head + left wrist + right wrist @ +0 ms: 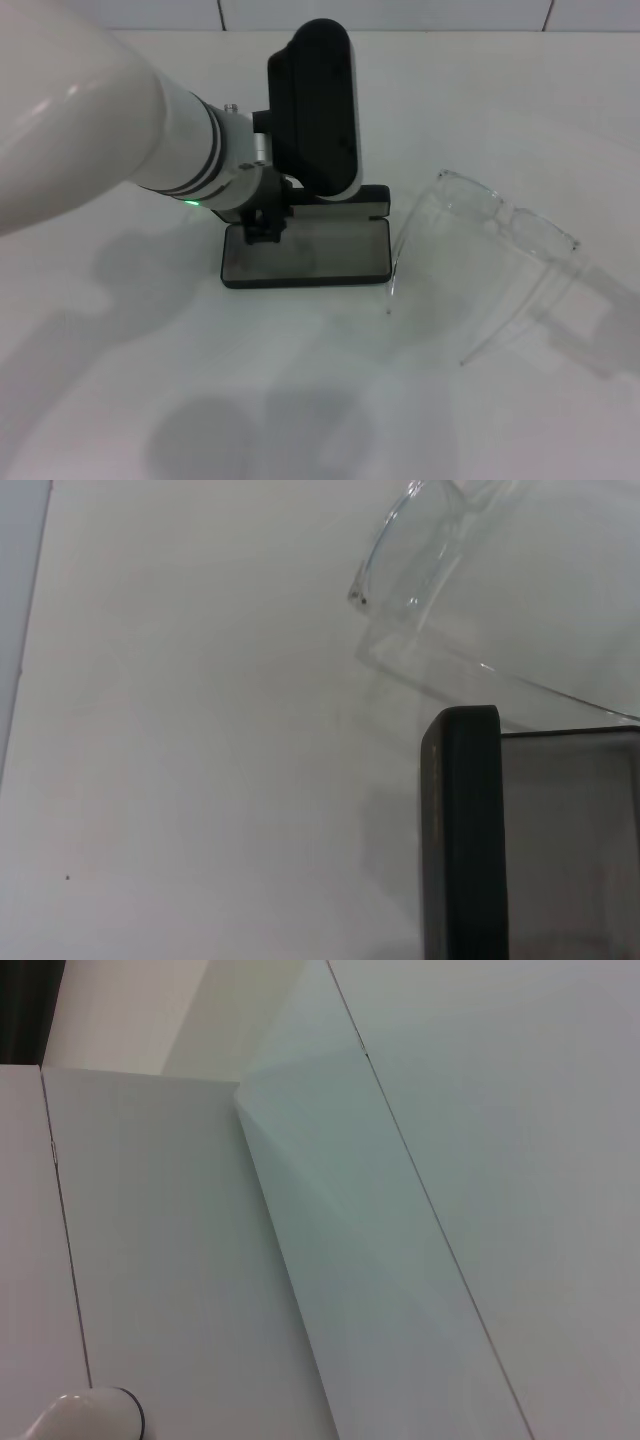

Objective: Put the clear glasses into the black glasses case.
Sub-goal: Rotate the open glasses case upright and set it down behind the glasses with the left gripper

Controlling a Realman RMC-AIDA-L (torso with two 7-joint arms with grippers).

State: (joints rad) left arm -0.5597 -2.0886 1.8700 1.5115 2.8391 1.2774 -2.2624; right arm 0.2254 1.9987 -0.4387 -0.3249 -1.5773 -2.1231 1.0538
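The black glasses case [300, 280] lies open in the middle of the white table, its grey lining facing up and its lid [315, 110] standing upright at the back. My left gripper [263, 226] holds the case by its lid. The left wrist view shows one black corner of the case [465, 830] with the grey lining beside it. The clear glasses [505, 218] rest on the table right of the case, arms unfolded and pointing toward me; one arm tip lies close to the case's right end. They also show in the left wrist view as clear glasses [420, 570] just past the case corner. My right arm is out of the head view.
The white table [150, 400] stretches around the case and glasses, with a tiled wall edge at the back. The right wrist view holds only pale flat panels [450, 1160] and a white rounded part [85, 1415].
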